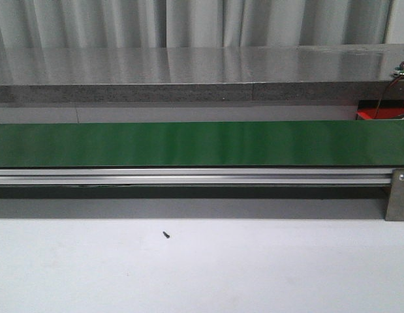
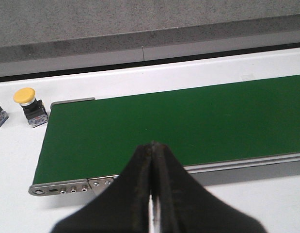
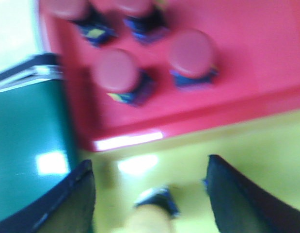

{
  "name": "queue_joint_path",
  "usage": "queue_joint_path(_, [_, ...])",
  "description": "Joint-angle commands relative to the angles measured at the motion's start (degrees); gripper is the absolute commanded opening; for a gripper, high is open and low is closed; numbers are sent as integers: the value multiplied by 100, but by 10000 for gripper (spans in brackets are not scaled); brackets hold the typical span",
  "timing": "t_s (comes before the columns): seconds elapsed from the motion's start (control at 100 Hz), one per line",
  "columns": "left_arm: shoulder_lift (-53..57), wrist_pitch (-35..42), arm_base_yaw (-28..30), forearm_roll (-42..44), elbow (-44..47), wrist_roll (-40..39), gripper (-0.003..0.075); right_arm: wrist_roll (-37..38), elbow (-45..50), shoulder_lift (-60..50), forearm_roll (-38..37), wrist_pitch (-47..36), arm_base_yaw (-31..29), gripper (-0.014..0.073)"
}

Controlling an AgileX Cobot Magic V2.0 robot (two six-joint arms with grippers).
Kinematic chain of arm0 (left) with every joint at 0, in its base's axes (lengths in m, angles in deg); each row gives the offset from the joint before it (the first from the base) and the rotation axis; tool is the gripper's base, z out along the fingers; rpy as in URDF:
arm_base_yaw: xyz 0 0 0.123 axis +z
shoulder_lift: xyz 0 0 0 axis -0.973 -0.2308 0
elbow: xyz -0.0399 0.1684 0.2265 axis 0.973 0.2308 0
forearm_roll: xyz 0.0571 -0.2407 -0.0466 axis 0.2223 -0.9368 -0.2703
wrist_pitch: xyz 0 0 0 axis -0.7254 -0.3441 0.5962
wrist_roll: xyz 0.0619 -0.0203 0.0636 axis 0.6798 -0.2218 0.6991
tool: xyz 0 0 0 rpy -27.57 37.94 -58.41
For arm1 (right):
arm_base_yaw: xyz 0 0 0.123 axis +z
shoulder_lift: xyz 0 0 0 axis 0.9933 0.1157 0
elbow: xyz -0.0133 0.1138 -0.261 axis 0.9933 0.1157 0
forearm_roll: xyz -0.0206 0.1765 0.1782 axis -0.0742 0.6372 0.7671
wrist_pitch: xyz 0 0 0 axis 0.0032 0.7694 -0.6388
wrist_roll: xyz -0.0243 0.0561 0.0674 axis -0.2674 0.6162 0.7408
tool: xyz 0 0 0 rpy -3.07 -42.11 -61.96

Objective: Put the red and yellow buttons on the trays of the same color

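Right end effector (image 3: 150, 194) open, fingers spread over yellow tray (image 3: 266, 141); blurred yellow button (image 3: 152, 213) between them. Beyond, red tray (image 3: 266, 58) holding four red buttons (image 3: 191, 51). Left end effector (image 2: 150, 160) closed, empty, above belt (image 2: 188, 121); second yellow button (image 2: 26, 99) beyond on counter (image 2: 14, 160).

Four buttons (image 3: 115, 73) stand in one tray (image 3: 266, 58), beside another tray (image 3: 266, 141) holding one button (image 3: 150, 216).

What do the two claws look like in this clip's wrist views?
Both are plain dark. The left claw shows two black fingers, broad at the base and tapering to narrow tips. The right claw shows two dark, wedge-shaped fingers, blurred. No cables or markings are visible, and neither arm appears in the front view.
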Motion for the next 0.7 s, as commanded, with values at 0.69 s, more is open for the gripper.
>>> queue_joint_path(0.69, [-8, 361, -35, -139, -162, -3, -19, -93, 1921, -3618, -63, -265, 1882, 485])
